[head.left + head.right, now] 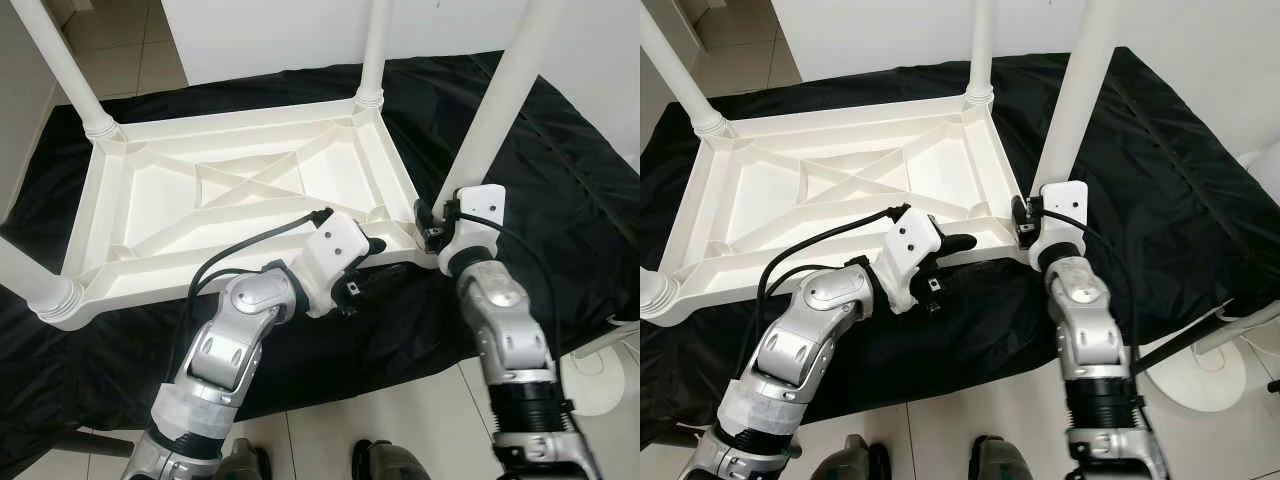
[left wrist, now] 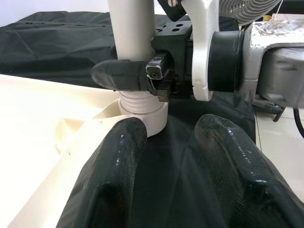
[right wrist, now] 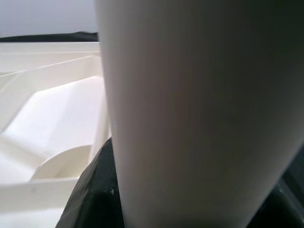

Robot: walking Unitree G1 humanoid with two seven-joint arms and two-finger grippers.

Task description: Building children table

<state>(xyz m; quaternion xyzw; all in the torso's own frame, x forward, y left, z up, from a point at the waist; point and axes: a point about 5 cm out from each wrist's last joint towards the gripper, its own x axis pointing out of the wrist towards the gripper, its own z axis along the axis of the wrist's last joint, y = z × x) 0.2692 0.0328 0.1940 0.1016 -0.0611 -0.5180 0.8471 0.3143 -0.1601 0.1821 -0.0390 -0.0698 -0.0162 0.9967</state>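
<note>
Right gripper fingers clenched around white table leg at 3 o'clock corner of upturned ribbed tabletop; left gripper fingers released beside near rim, black cloth beyond.

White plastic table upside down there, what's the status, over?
Right end effector clamped on near-right round white plastic leg. Left end effector open by upturned white plastic tabletop. Four legs up, black cloth beneath.

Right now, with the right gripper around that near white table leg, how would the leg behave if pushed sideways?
The leg looks like a stiff, smooth plastic tube, so it may slip in the right gripper. It stands tall in the tabletop's corner socket, so a push would probably lever it; it likely feels light.
</note>
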